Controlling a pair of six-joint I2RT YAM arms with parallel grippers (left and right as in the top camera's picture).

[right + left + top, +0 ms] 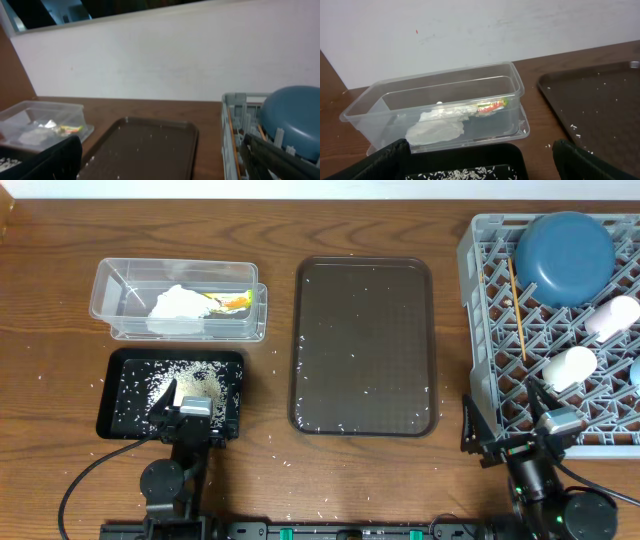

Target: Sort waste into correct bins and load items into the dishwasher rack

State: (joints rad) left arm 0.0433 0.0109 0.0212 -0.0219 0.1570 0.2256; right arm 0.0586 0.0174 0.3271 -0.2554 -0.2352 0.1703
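I saw the left gripper (480, 161) spread open over the black tray (108, 392), lower left; the right gripper (160, 159) likewise, by the rack (481, 310).

The grey rack (480, 300) runs off the overhead's right edge, so we see only a sliver of the light-blue bowl (635, 372). The left arm (182, 465) hides part of the black tray (106, 408) and its rice (195, 385).
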